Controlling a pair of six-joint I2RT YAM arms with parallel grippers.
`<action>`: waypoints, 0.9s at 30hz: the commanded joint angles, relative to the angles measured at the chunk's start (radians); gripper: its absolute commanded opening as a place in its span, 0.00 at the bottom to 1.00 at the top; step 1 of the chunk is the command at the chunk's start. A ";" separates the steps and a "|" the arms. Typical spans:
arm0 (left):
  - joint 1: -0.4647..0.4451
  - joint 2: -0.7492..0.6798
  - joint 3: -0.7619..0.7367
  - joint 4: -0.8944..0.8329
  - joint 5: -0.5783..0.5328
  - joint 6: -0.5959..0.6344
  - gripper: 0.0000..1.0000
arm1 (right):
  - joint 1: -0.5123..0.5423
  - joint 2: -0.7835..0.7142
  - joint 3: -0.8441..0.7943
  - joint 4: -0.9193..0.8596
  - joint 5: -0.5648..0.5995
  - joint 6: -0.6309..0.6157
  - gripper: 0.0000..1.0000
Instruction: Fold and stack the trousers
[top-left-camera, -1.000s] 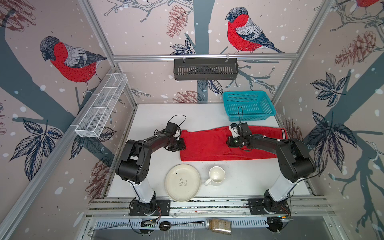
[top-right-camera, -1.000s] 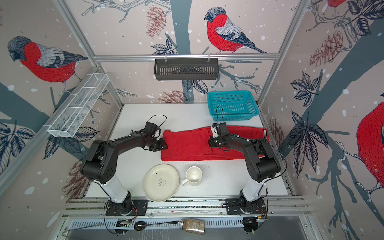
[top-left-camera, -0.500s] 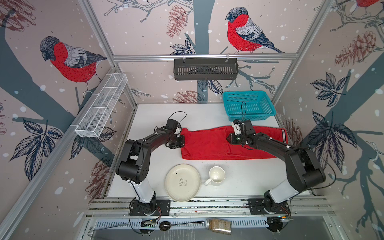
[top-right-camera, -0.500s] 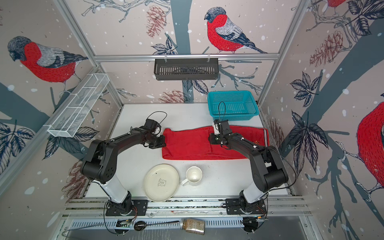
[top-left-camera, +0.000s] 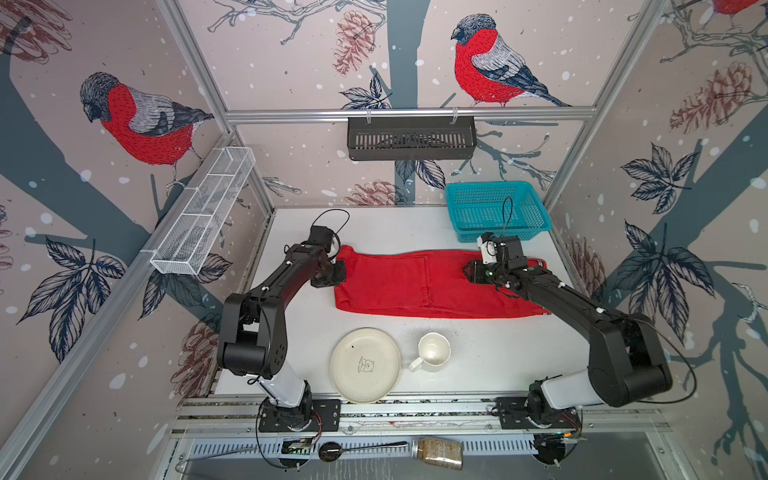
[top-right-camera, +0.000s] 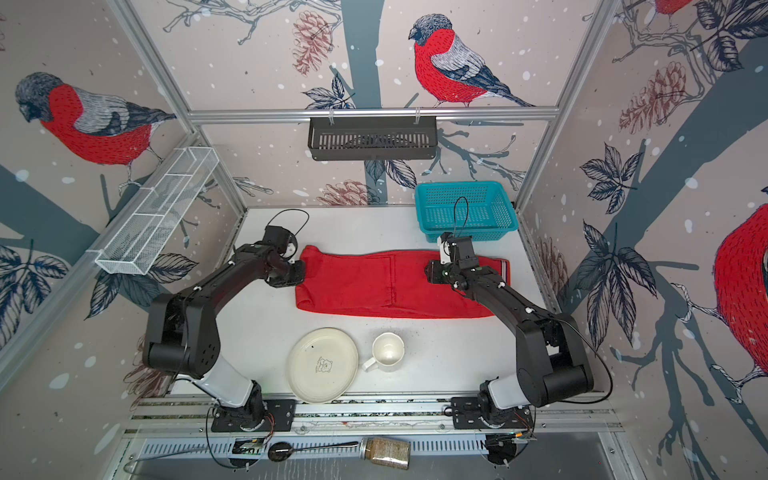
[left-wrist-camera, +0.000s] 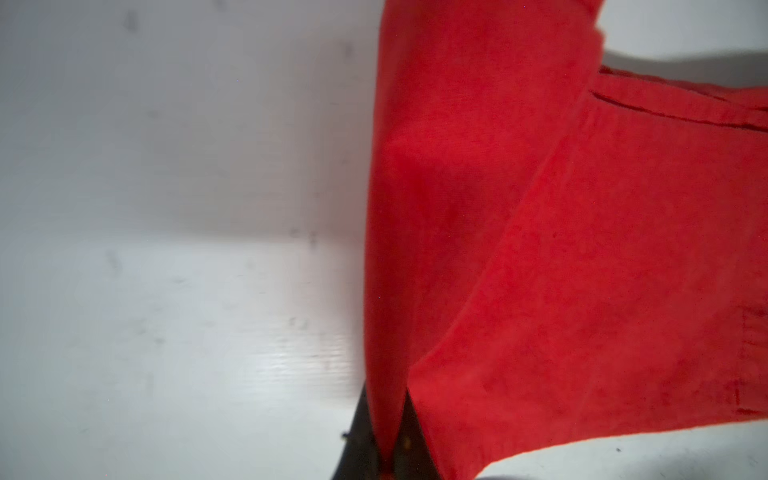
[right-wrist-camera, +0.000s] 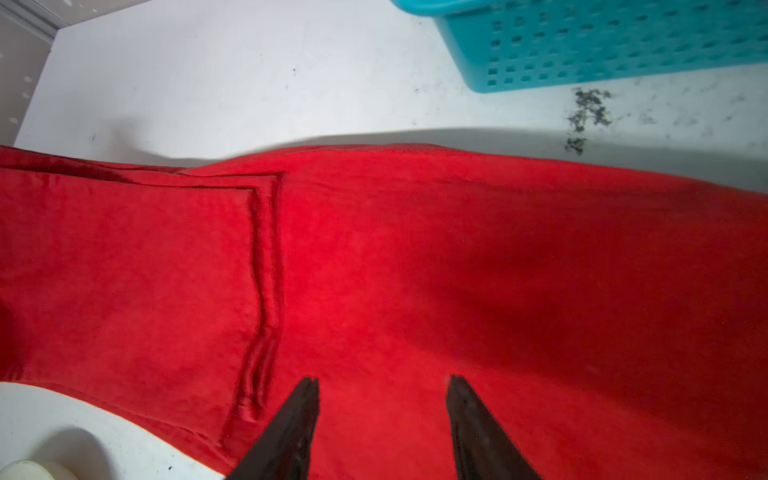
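Mostly flat: red trousers (top-left-camera: 415, 286), long rectangle, soft napped cloth.

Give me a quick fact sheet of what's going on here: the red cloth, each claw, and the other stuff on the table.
garment: red trousers spread across the table, striped band at their right end
left arm: left gripper shut, pinching the trousers' left edge
right arm: right gripper open over the cloth, holding nothing
front: plate and mug side by side, clear of the trousers
back right: teal basket, looks empty
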 joint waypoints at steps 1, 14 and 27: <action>0.031 -0.023 0.031 -0.074 -0.095 0.066 0.00 | -0.037 -0.030 -0.030 -0.013 0.029 -0.014 0.55; 0.005 -0.066 0.208 -0.193 -0.044 0.020 0.00 | -0.154 -0.105 -0.127 -0.071 0.171 0.055 0.56; -0.346 0.045 0.480 -0.150 0.127 -0.170 0.00 | -0.257 -0.100 -0.224 -0.015 0.179 0.081 0.53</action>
